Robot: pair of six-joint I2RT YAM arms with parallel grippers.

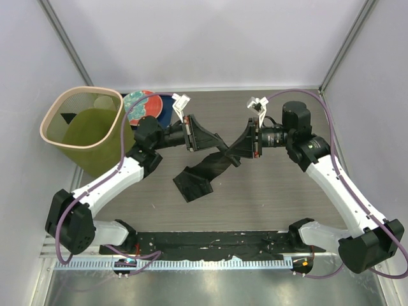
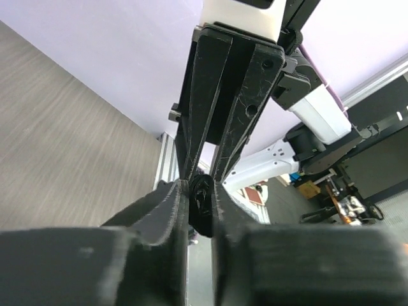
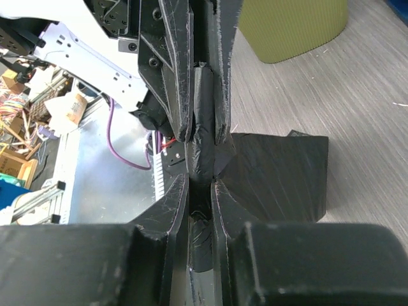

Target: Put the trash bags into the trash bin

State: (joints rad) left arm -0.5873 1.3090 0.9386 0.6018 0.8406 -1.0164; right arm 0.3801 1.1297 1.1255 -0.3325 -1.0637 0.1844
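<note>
A black trash bag is held between both grippers above the middle of the table, and its lower end droops onto the wood. My left gripper is shut on the bag; in the left wrist view a wad of black film sits between the fingers. My right gripper faces it tip to tip and is also shut on the bag, as the right wrist view shows, with film spreading to the right. The olive-green trash bin stands at the far left and also shows in the right wrist view.
A round red-and-teal plate and a dark blue mat lie at the back, just right of the bin. A small black scrap lies inside the bin. A black strip runs along the table's near edge.
</note>
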